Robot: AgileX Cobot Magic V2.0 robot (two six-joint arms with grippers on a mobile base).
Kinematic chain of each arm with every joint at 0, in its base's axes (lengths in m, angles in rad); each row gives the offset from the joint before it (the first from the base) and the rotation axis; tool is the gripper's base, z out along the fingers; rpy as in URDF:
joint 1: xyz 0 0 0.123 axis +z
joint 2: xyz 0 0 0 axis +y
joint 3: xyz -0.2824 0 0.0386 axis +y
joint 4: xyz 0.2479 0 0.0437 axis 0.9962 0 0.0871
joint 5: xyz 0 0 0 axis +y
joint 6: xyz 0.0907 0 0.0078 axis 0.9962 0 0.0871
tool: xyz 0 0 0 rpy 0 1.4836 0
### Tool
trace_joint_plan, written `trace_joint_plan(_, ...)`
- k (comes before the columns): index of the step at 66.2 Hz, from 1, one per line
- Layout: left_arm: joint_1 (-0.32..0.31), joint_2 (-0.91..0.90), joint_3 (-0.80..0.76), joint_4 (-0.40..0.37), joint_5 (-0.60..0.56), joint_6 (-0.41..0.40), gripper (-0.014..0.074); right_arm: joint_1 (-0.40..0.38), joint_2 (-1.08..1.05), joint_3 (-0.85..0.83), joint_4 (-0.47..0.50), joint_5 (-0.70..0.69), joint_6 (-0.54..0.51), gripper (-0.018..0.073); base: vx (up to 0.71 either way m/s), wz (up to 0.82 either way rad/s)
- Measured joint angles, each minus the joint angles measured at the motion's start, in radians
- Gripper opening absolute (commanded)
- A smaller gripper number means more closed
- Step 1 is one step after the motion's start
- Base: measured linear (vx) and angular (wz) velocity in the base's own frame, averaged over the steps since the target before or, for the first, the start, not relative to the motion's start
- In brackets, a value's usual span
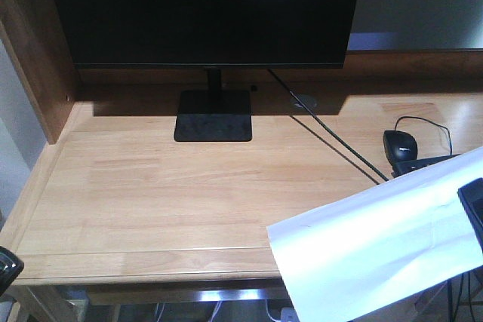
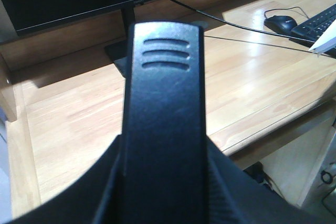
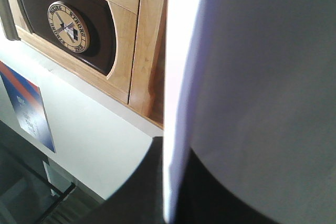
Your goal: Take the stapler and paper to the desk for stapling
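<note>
The stapler (image 2: 165,103), black with three ridges near its tip, fills the middle of the left wrist view. My left gripper (image 2: 164,153) is shut on it, off the desk's (image 1: 166,186) front left corner. In the front view only a dark bit of that gripper (image 1: 7,268) shows at the bottom left corner. The paper (image 1: 377,250), a large white sheet, hangs tilted over the desk's front right corner. My right gripper (image 1: 473,205) is shut on its right edge. The right wrist view shows the paper (image 3: 252,77) close up, its flat face filling the right half.
A black monitor (image 1: 207,9) on a square stand (image 1: 213,116) is at the back of the desk. A black mouse (image 1: 400,143), a keyboard (image 1: 426,164) and a cable (image 1: 332,133) lie at the right. A raised wooden side panel (image 1: 34,58) bounds the left. Wooden shelving (image 3: 142,40) shows behind the paper.
</note>
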Motion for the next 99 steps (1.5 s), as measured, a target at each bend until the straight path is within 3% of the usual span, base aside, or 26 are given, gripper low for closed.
trace_joint_plan(13, 0.000, 0.000, 0.036, -0.005, -0.027, 0.000, -0.0007, 0.000, 0.000, 0.000, 0.000, 0.000, 0.000, -0.0005, 0.00, 0.00)
trace_joint_plan(28, 0.000, 0.096, 0.019, -0.006, -0.181, -0.022, -0.0007, 0.000, 0.000, 0.000, 0.000, 0.000, 0.000, -0.0005, 0.00, -0.01)
trace_joint_plan(44, 0.000, 0.459, -0.209, -0.011, -0.162, 0.110, -0.0007, 0.000, 0.000, 0.000, 0.000, 0.000, 0.000, -0.0005, 0.00, 0.00)
trace_joint_plan(55, 0.000, 0.681, -0.353, -0.101, -0.107, 0.273, -0.0007, 0.000, 0.000, 0.000, 0.000, 0.000, 0.000, -0.0005, 0.00, 0.00)
trace_joint_plan(74, 0.000, 1.051, -0.534, -0.462, -0.030, 0.714, -0.0007, 0.000, 0.000, 0.000, 0.000, 0.000, 0.000, -0.0005, 0.00, 0.00)
trace_joint_plan(89, 0.009, 1.285, -0.663, -0.541, 0.042, 0.985, -0.0007, 0.000, 0.000, 0.000, 0.000, 0.000, 0.000, -0.0005, 0.00, 0.00)
trace_joint_plan(99, 0.083, 1.385, -0.705, -0.664, 0.042, 1.150, -0.0007, 0.000, 0.000, 0.000, 0.000, 0.000, 0.000, -0.0005, 0.00, 0.00)
